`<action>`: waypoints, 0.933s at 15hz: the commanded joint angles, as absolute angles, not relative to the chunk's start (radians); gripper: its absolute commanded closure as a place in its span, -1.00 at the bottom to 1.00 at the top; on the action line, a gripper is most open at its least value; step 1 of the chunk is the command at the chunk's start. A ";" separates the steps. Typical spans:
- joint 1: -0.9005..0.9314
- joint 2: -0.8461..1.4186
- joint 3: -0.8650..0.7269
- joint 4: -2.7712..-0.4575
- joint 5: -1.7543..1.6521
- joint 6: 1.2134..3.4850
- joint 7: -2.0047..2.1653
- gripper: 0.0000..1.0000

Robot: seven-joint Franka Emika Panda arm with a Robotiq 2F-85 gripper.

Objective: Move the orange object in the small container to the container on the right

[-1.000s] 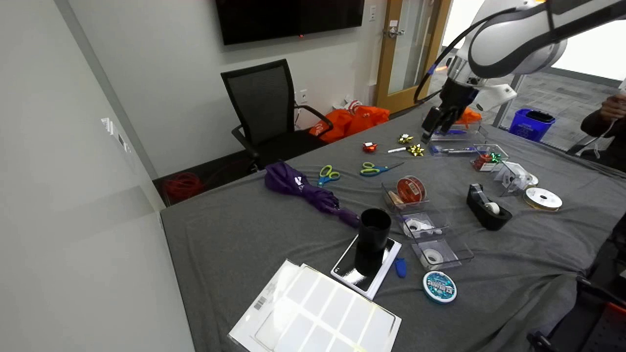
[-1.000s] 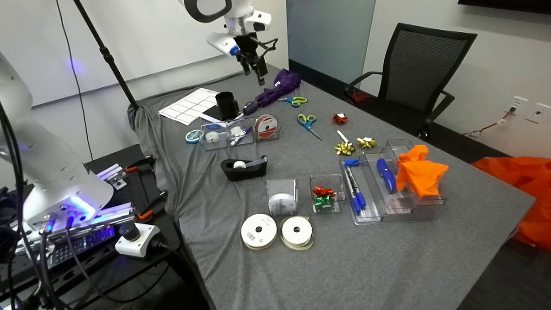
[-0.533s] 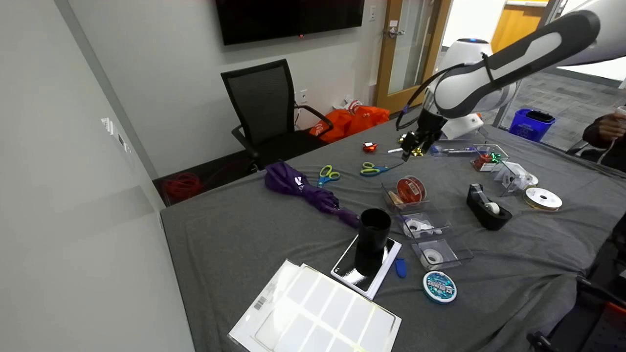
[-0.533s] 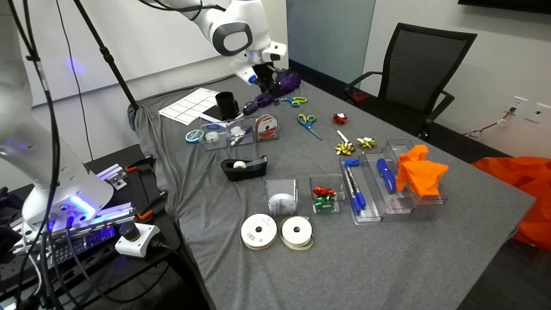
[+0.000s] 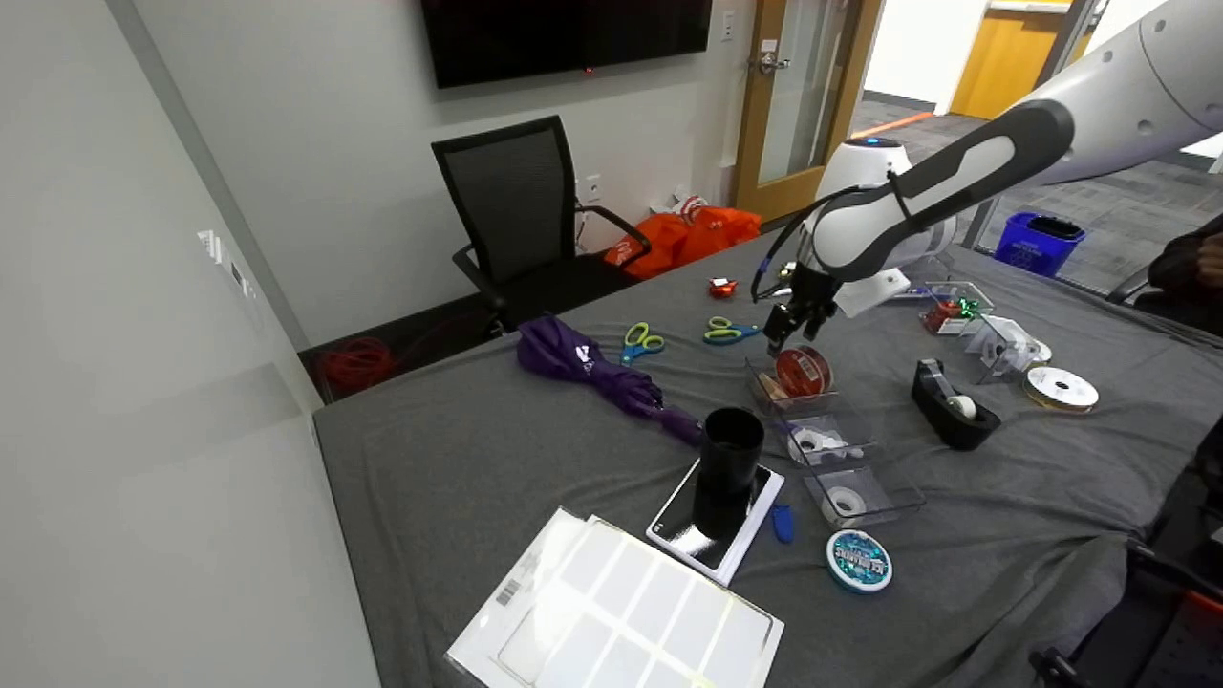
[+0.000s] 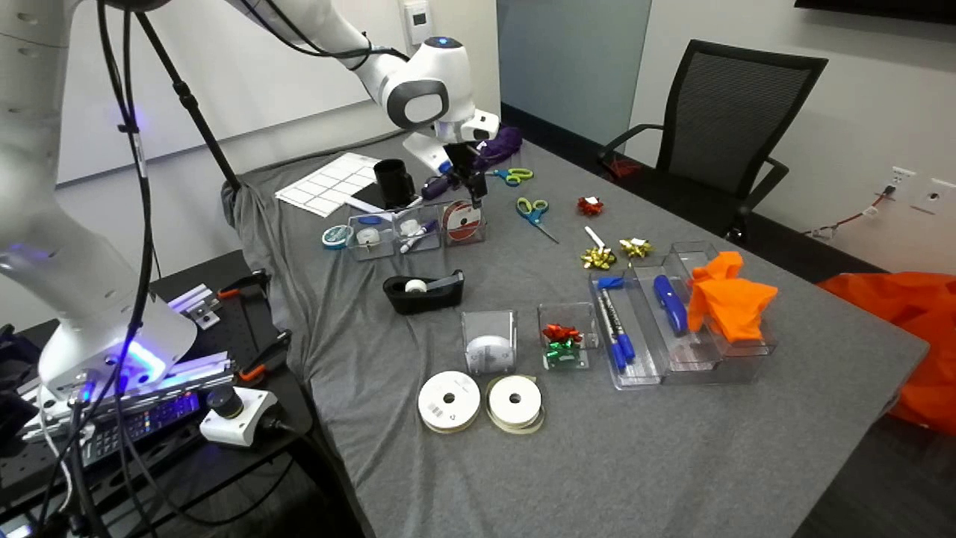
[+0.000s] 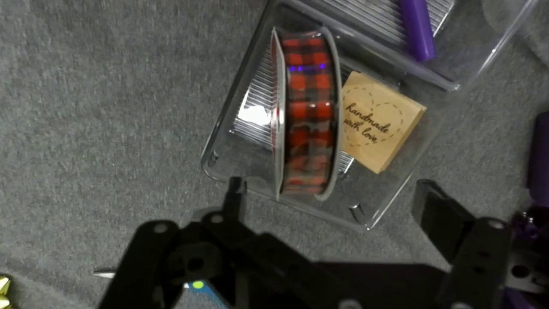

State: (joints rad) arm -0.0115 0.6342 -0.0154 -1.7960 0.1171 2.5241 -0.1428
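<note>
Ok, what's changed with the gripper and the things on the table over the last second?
The gripper has come down, in both exterior views, from high over the table to close above the plaid ribbon spool, its jaws open. Nothing looks taken hold of or let go. The spool stays on edge in the clear container; the tape dispenser and black mug are where they were.

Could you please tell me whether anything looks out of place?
A black cylindrical mug stands on a flat white box with a glossy black top, near the folded purple umbrella: an odd perch for a mug. I see nothing spilled or damaged.
</note>
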 commanded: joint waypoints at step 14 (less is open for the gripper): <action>-0.032 0.649 -0.011 -1.792 0.049 2.497 -0.075 0.85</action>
State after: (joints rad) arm -0.0190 0.6690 -0.0207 -1.7875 0.0572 2.5079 -0.0892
